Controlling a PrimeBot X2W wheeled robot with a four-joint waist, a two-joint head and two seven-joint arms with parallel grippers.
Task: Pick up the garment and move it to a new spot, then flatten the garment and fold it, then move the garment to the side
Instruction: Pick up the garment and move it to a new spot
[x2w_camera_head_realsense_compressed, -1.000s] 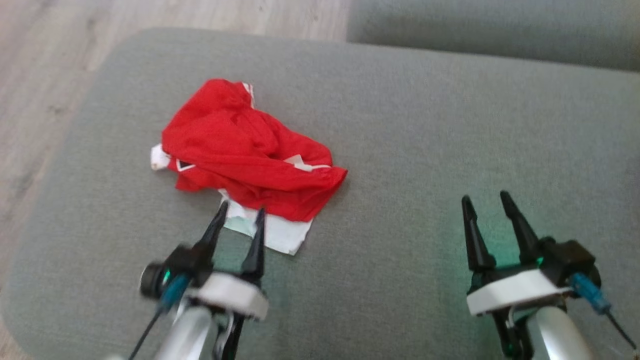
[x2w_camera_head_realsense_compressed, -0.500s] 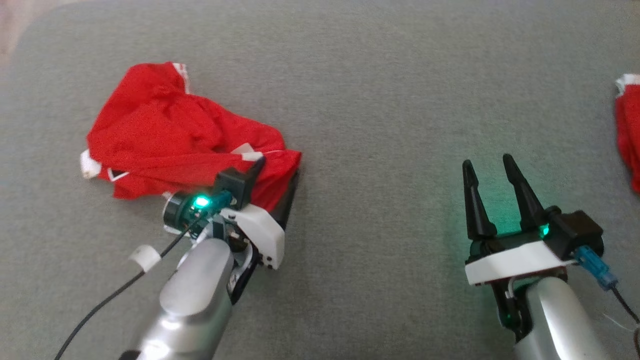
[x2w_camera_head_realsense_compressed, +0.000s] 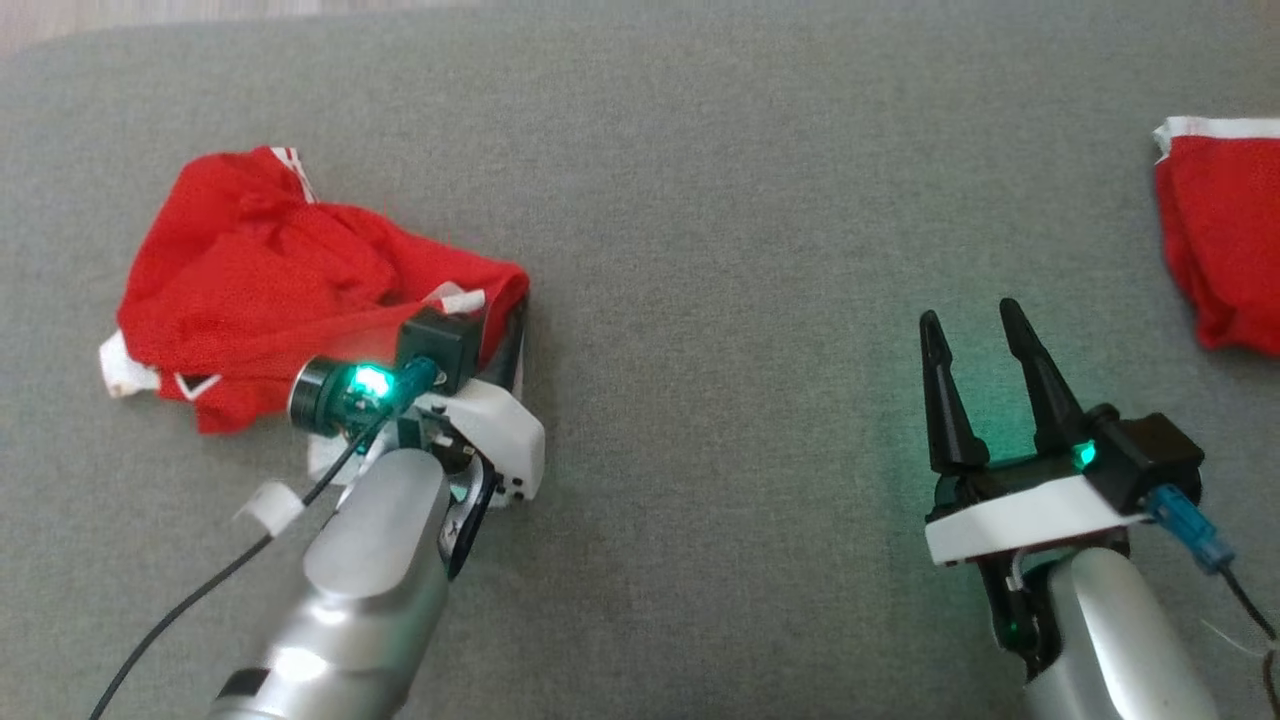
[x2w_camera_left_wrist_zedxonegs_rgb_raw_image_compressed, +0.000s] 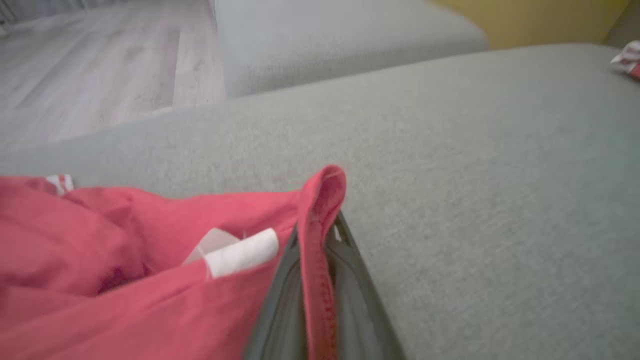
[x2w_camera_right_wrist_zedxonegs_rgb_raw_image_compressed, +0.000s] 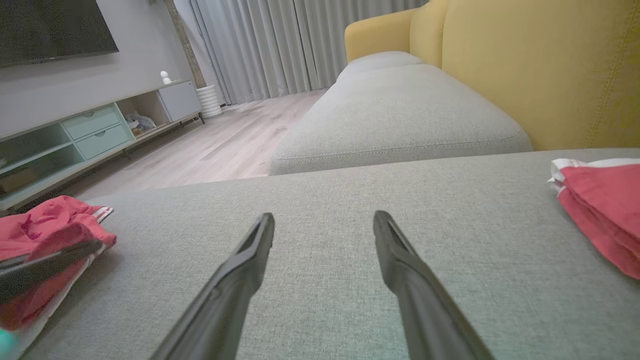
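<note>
The garment (x2w_camera_head_realsense_compressed: 250, 280) is a crumpled red piece with white trim, lying on the left of the grey sofa cushion (x2w_camera_head_realsense_compressed: 720, 200). My left gripper (x2w_camera_head_realsense_compressed: 515, 310) is shut on the garment's right-hand edge. In the left wrist view the red hem (x2w_camera_left_wrist_zedxonegs_rgb_raw_image_compressed: 320, 200) is pinched between the two dark fingers (x2w_camera_left_wrist_zedxonegs_rgb_raw_image_compressed: 350, 280), and the rest of the garment (x2w_camera_left_wrist_zedxonegs_rgb_raw_image_compressed: 125, 260) bunches to the left. My right gripper (x2w_camera_head_realsense_compressed: 970, 315) hovers open over bare cushion at the lower right, well away from the garment. Its fingers (x2w_camera_right_wrist_zedxonegs_rgb_raw_image_compressed: 240, 270) are spread with nothing between them.
A second red cloth with a white band (x2w_camera_head_realsense_compressed: 1220, 240) lies at the cushion's far right, also in the right wrist view (x2w_camera_right_wrist_zedxonegs_rgb_raw_image_compressed: 600, 210). Beyond are another grey seat (x2w_camera_right_wrist_zedxonegs_rgb_raw_image_compressed: 400, 110), a yellow backrest (x2w_camera_right_wrist_zedxonegs_rgb_raw_image_compressed: 525, 65), wooden floor (x2w_camera_right_wrist_zedxonegs_rgb_raw_image_compressed: 225, 145) and a low cabinet (x2w_camera_right_wrist_zedxonegs_rgb_raw_image_compressed: 75, 135).
The head camera has shifted. My left gripper reached the garment's right edge and closed on the hem. The right gripper stays open in place.
</note>
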